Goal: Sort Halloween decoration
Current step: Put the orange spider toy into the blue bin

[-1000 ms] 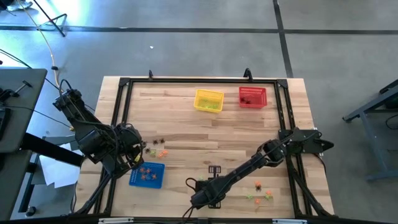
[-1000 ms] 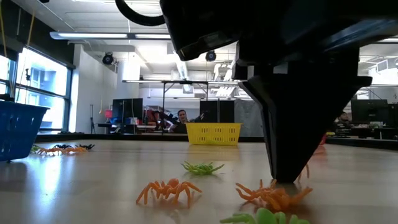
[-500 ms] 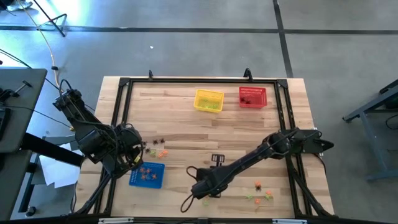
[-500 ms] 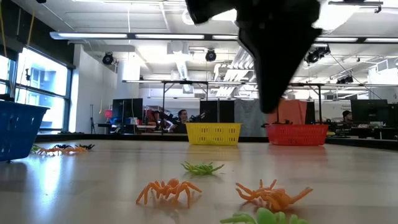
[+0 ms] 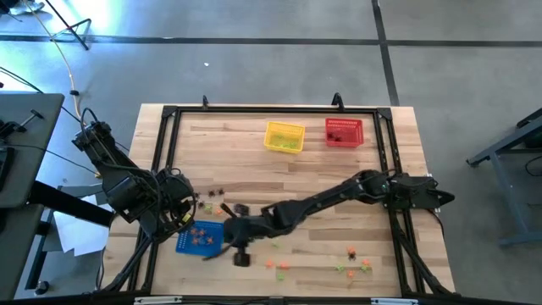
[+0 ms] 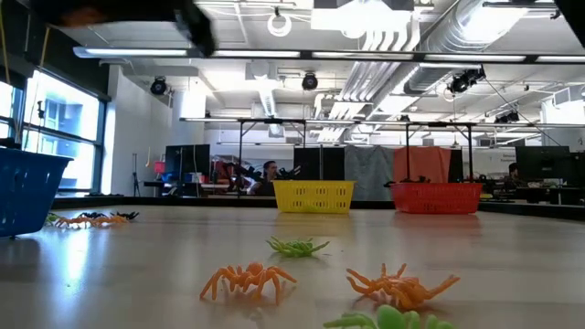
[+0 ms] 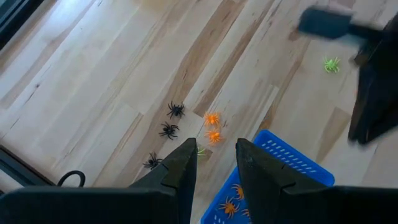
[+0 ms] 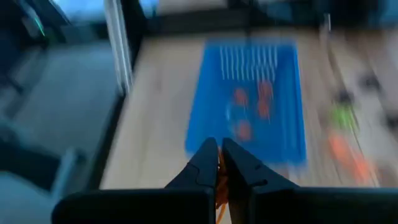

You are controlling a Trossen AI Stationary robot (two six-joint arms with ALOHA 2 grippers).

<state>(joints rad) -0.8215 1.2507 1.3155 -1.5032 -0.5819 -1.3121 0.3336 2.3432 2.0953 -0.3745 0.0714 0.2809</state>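
from above, the right pincer (image 5: 227, 230) reaches across the desk (image 5: 288, 182), just beside the blue basket (image 5: 200, 238) that already holds orange spiders; more spiders lie behind it and beyond its tip. at desk height, several spiders (image 6: 247, 277) lie unsorted. the left pincer (image 7: 215, 163) hangs slightly spread over black spiders (image 7: 169, 121). the right wrist shows fingers pressed together on something orange (image 8: 219, 186); i'd say roughly half remains.
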